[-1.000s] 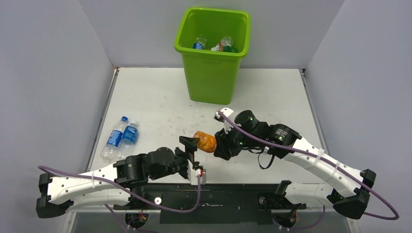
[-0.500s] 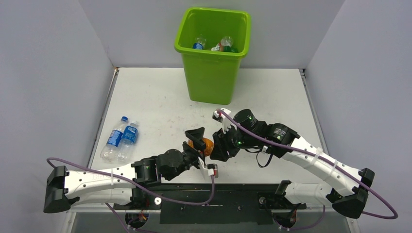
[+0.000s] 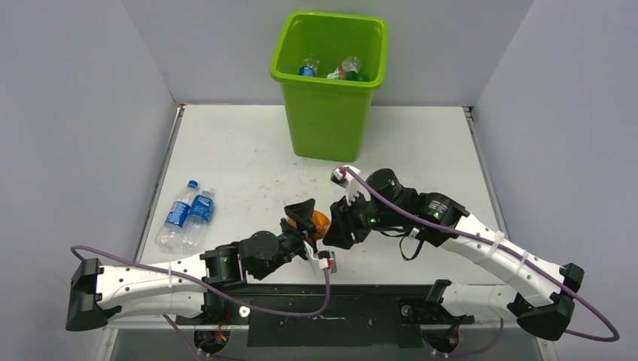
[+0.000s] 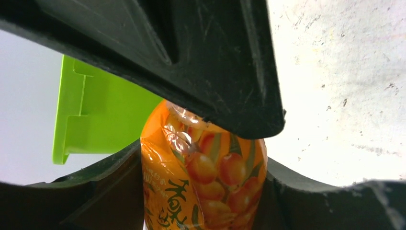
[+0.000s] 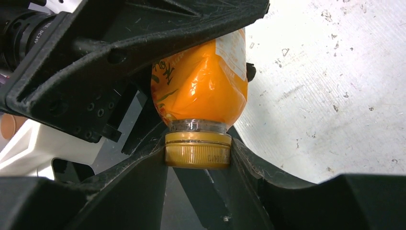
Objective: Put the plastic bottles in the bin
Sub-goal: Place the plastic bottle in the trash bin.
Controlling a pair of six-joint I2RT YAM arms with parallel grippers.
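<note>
The bottle (image 3: 320, 222) lies crosswise, cap toward the right tool (image 3: 335, 226), which pinches it; the left tool (image 3: 306, 220) clamps its body; both arms reach inward.

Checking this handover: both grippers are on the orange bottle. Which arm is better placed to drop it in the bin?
Probably left. The left gripper clasps the body of the orange bottle and faces the bin; the right gripper pinches only the cap and points away from it.
</note>
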